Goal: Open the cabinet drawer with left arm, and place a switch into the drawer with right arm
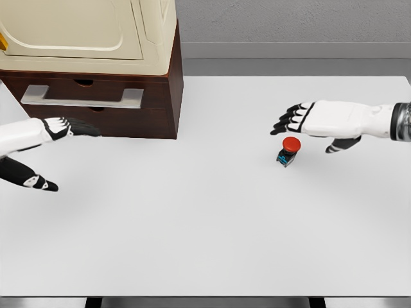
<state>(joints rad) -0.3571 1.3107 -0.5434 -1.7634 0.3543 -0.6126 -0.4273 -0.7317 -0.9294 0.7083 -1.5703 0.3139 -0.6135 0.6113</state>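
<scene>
A dark brown cabinet [148, 96] stands at the table's back left, with a cream box on top. Its upper drawer [83, 90] carries a wide grey handle [82, 97] and looks shut. My left hand [67, 128] hovers just below that handle, in front of the lower drawer, with fingers stretched out and thumb spread low. A small switch [288, 151] with a red button top and a black-blue base stands on the white table right of centre. My right hand [295, 120] floats just above and behind it, fingers extended, holding nothing.
The white table [205, 224] runs wide in front and between the two hands. A cream appliance-like box [90, 32] sits on the cabinet top. Grey wall and floor lie behind the table's far edge.
</scene>
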